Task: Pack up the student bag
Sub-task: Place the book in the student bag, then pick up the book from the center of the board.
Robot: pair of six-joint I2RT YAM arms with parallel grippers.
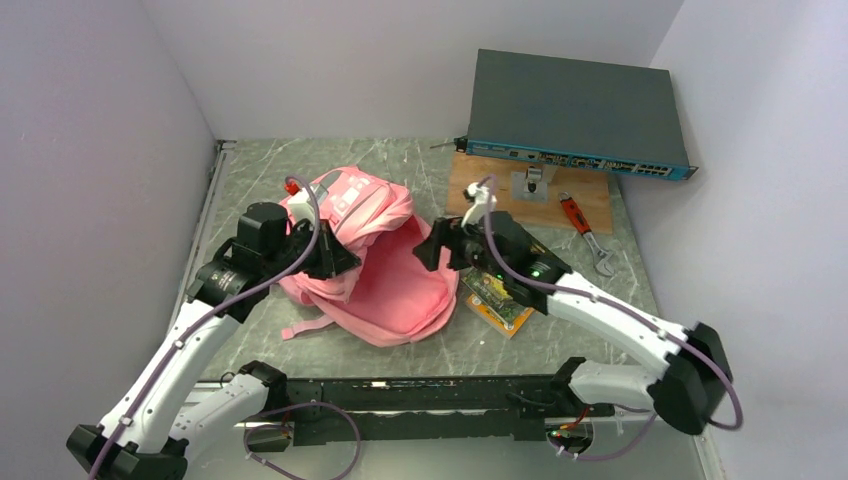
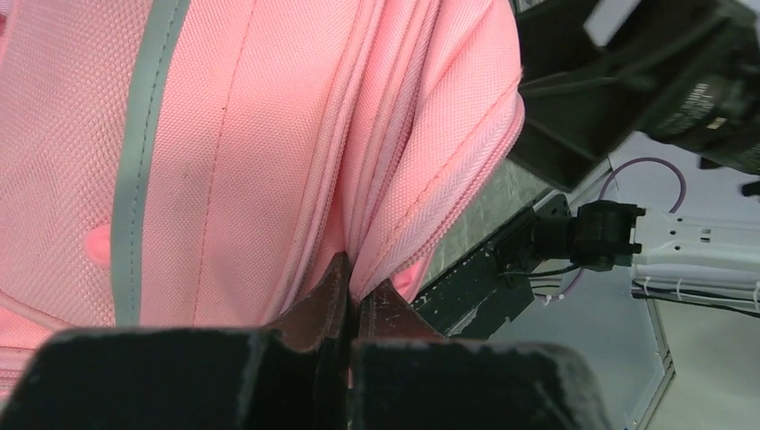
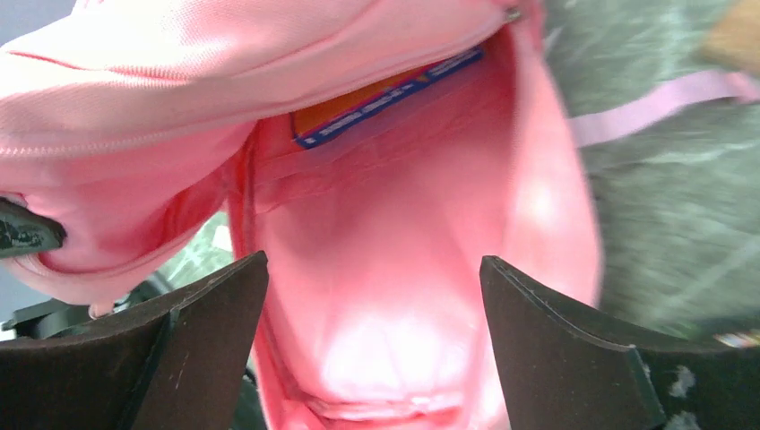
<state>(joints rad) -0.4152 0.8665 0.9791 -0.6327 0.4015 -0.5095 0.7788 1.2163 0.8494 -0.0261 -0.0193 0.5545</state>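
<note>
While the student bag (image 1: 390,290) lies left of centre on the table (image 1: 400,165), its mouth gaping rightward, the left gripper (image 2: 351,291) pinches the raised flap's zipped edge between closed fingers. The right gripper (image 3: 375,269) hovers at the opening on the bag's right, jaws spread wide, gripping nothing. An orange, blue-edged item (image 3: 385,94) sits inside.

Table: grey-green marbled top (image 1: 425,165).
Student bag: the pink student bag (image 1: 395,290) lies slumped on the table, left of its middle.
Printed flat item: a colourful flat item (image 1: 497,303) lies just right of the student bag at its near corner, partly hidden under an arm.
Wooden board: the wooden board (image 1: 590,198) lies right of and behind the student bag, apart from it.
Wrench: a red-handled wrench (image 1: 585,230), further right of the student bag, handle on the wooden board, head on the table.
</note>
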